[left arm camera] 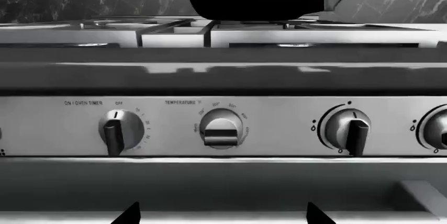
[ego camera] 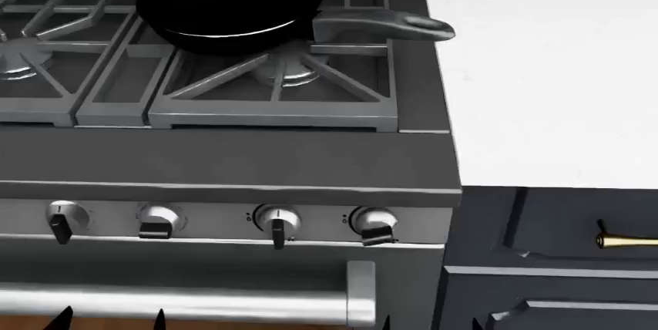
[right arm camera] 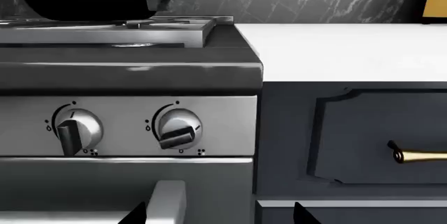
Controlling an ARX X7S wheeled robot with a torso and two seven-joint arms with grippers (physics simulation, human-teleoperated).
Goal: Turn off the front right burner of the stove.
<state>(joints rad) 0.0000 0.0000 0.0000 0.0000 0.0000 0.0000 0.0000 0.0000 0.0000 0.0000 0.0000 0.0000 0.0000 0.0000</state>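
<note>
Four knobs line the stove point(ego camera: 226, 164) front in the head view; the rightmost knob point(ego camera: 374, 223) has its pointer turned sideways, while the knob point(ego camera: 276, 222) beside it points straight down. Just behind the dark ledge, at the stove's right end, sits the front right burner point(ego camera: 285, 73) under its grate. A black pan point(ego camera: 231, 2) rests on the grate behind it, handle reaching toward the white worktop point(ego camera: 545, 68). A blue cabinet point(ego camera: 555, 260) with a brass handle point(ego camera: 627, 240) stands to the right. Both pincers hang low before the stove, each showing two dark tips set apart: the left pincer point(left arm camera: 218, 214) below the oven knobs, the right pincer point(right arm camera: 220, 214) near the bar handle point(ego camera: 206, 299).
</note>
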